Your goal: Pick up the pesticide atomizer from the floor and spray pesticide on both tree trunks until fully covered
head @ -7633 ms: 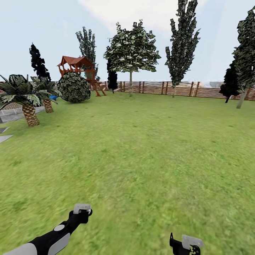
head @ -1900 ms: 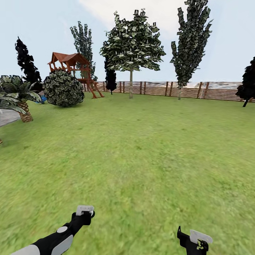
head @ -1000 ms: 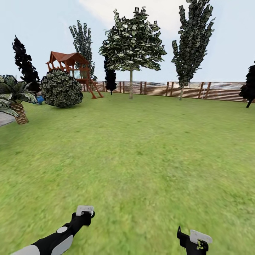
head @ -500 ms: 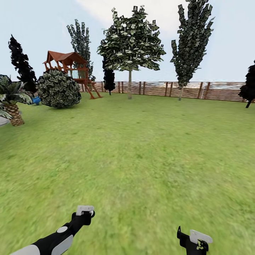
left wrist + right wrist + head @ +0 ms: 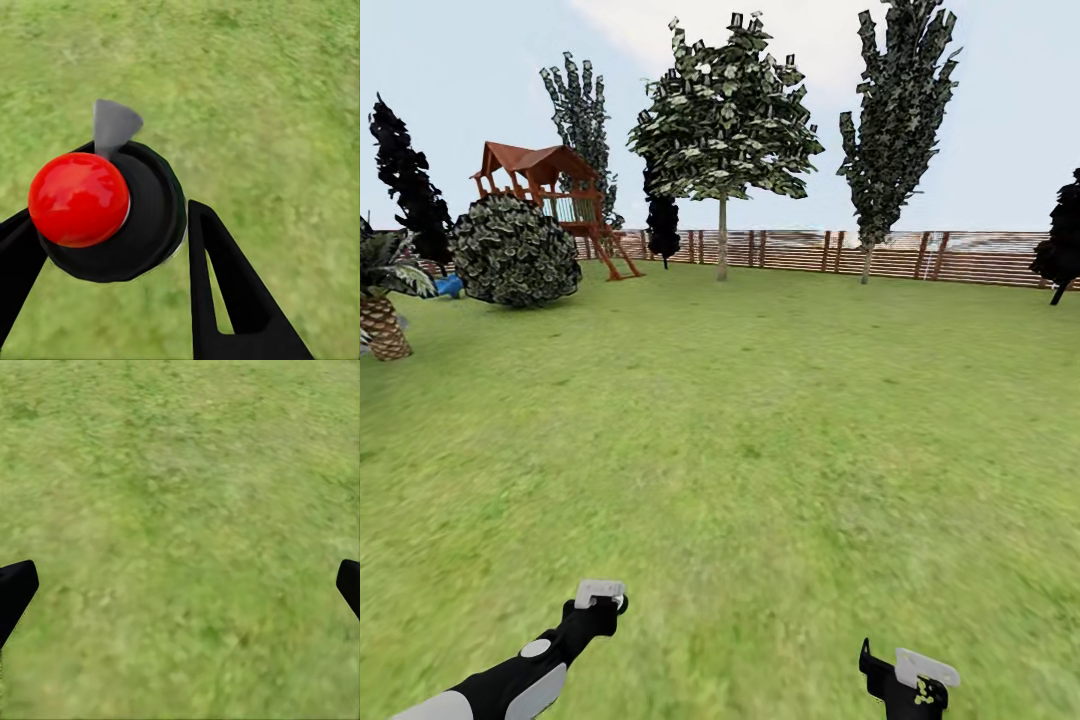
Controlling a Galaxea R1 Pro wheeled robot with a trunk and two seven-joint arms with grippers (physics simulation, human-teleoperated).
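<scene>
The pesticide atomizer (image 5: 97, 206), with a red round cap, a black collar and a grey nozzle, sits between the black fingers (image 5: 225, 292) of my left gripper (image 5: 109, 212), which is shut on it. In the head view the left gripper (image 5: 598, 603) hangs low over the grass, left of centre. My right gripper (image 5: 905, 680) is low at the right; in its wrist view (image 5: 181, 585) the fingers stand wide apart over bare grass. A tree (image 5: 722, 110) with a broad leafy canopy and a thin pale tree trunk (image 5: 721, 245) stands far ahead by the fence.
Open lawn (image 5: 760, 400) stretches ahead to a brown slat fence (image 5: 960, 255). A taller, narrower leafy tree (image 5: 895, 110) stands right of the broad one. At the left are a round bush (image 5: 515, 250), a red-roofed play tower (image 5: 545, 185) and a palm (image 5: 382, 320).
The whole view has shifted: bush, play tower and palm have slid left and the far trees look slightly nearer. Both arms hold the same pose.
</scene>
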